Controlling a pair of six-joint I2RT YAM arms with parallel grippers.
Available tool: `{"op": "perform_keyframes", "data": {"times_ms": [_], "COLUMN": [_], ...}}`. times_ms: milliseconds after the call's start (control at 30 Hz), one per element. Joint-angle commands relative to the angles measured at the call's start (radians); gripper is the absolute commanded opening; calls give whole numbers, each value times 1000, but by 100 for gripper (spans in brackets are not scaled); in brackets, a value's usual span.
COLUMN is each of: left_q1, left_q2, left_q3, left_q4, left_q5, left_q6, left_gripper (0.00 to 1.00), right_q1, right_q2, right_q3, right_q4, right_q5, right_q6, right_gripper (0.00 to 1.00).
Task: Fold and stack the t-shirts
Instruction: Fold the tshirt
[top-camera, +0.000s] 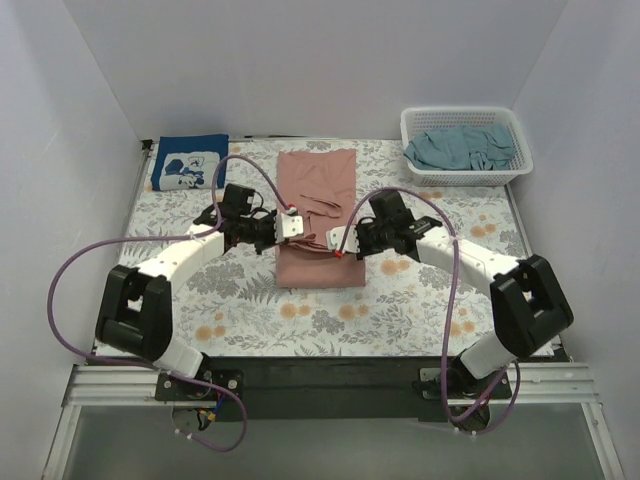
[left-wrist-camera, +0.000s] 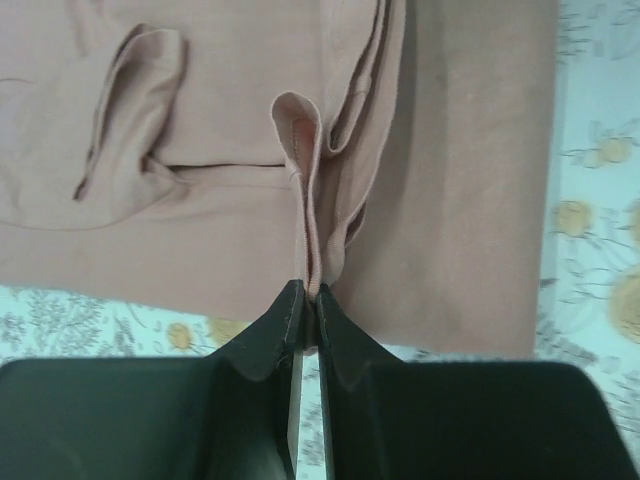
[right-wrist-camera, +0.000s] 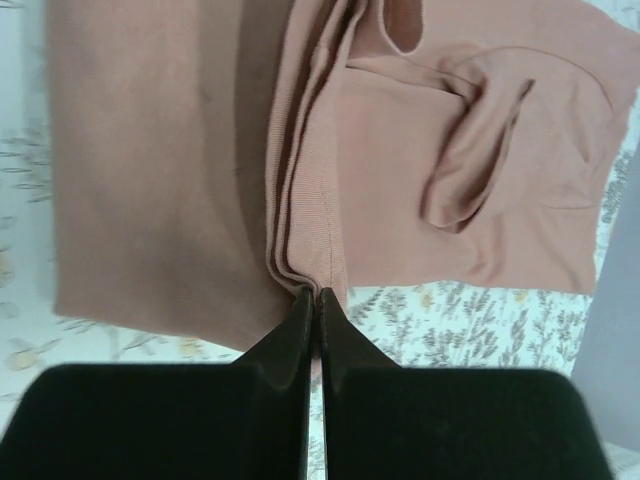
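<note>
The dusty-pink t-shirt (top-camera: 318, 180) lies lengthwise in the middle of the table, partly folded, with a raised fold across its middle. My left gripper (top-camera: 292, 226) is shut on the left end of that fold; in the left wrist view the cloth (left-wrist-camera: 460, 180) runs pinched into the fingertips (left-wrist-camera: 311, 293). My right gripper (top-camera: 340, 242) is shut on the fold's right end, its tips (right-wrist-camera: 314, 295) closed on the ribbed hem of the pink t-shirt (right-wrist-camera: 150, 170). A navy t-shirt (top-camera: 188, 162) with white print lies folded at the back left. A grey-teal t-shirt (top-camera: 462, 148) sits crumpled in the basket.
A white lattice basket (top-camera: 460, 111) stands at the back right corner. The floral table cloth (top-camera: 250, 310) covers the table. White walls close in the back and both sides. Purple cables loop from both arms over the table.
</note>
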Motion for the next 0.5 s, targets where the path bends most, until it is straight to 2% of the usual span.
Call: {"op": "perform_keyframes", "data": {"times_ms": [0,167,467], "left_q1": [40,75,111], "left_q2": [58,216,391], "left_q3": [85,218,294], "left_q4": [66,90,205], "left_q5": [40,46,17], "left_q6": [67,89,78], "left_gripper": [0,0,0], "right_q1": [-51,-97,-141], "right_q2": [72,214,427], "right_q3": [108,241,373], "right_q4": [60,79,143], "right_q5": [-44,-57,-58], "right_q6": [-59,-87,-81], "right_gripper": [1,1,1]}}
